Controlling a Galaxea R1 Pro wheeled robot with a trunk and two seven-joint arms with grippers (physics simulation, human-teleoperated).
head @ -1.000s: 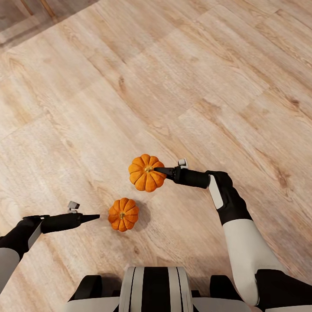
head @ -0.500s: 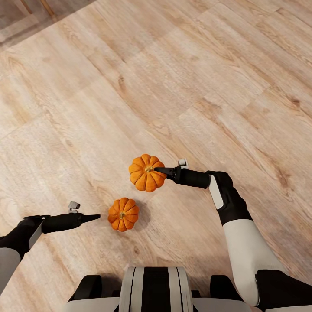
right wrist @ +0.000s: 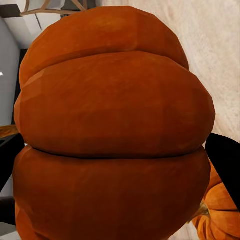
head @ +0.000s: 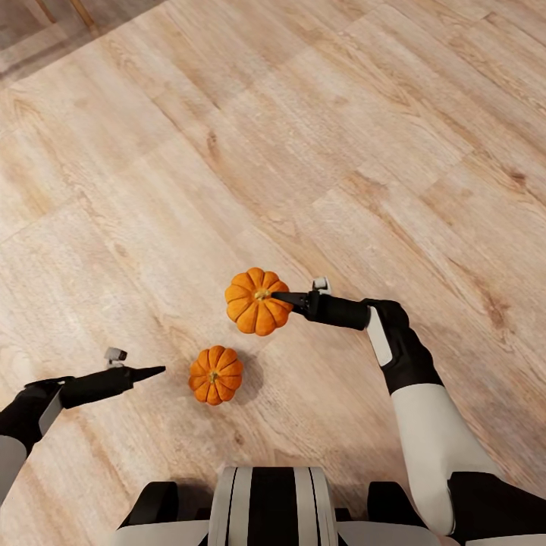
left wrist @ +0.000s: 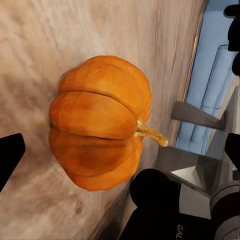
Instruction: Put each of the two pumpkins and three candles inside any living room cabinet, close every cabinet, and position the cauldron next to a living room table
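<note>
1. Pumpkins, 2 of them, are what the robot is busy with on the pale wooden floor (head: 227, 152), just ahead of its base.
2. The larger pumpkin (head: 256, 302) is farther out, and the right hand (head: 279, 297) is clamped on it from the side, its tips reaching in near the stem. It casts no shadow right under it, so I judge it is held clear of the boards, ready to be carried.
3. In the right wrist view that pumpkin (right wrist: 112, 130) sits hard up against the camera, with a dark finger at either edge, which fits a firm grip.
4. The smaller pumpkin (head: 216, 374) rests on the floor with its shadow touching it, stem up, nearer the robot.
5. The left hand (head: 152, 371) points at it from beside, apart from it. From above its fingers look drawn to 1 point, yet the left wrist view shows a dark fingertip (left wrist: 10, 157) well off to one side of the pumpkin (left wrist: 97, 122), so I read the hand as spread to take it.
6. Behind that pumpkin, something blue and cushion-like (left wrist: 212, 85) and grey struts are cut off and hard to name.
7. Dark shapes at the far corner of the floor are cropped too.
</note>
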